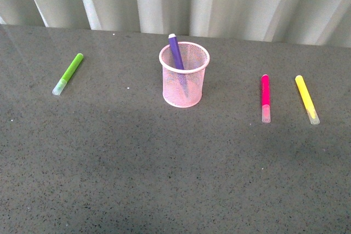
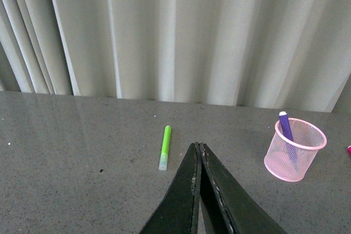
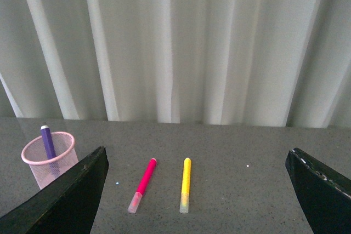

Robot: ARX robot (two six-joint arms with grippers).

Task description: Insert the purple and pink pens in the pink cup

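Note:
The pink mesh cup [image 1: 185,75] stands upright at the table's middle. The purple pen [image 1: 176,53] leans inside it, its end sticking above the rim. The pink pen [image 1: 265,97] lies flat on the table to the cup's right. Neither arm shows in the front view. In the left wrist view my left gripper [image 2: 198,147] is shut and empty, well short of the cup [image 2: 294,150] with the purple pen [image 2: 286,129]. In the right wrist view my right gripper [image 3: 197,160] is open wide and empty, back from the pink pen [image 3: 143,182], the cup [image 3: 48,159] off to one side.
A lime-green marker [image 1: 68,73] lies left of the cup, also in the left wrist view [image 2: 165,147]. A yellow marker [image 1: 307,99] lies just right of the pink pen, also in the right wrist view [image 3: 186,184]. Pale curtains hang behind the grey speckled table [image 1: 164,163].

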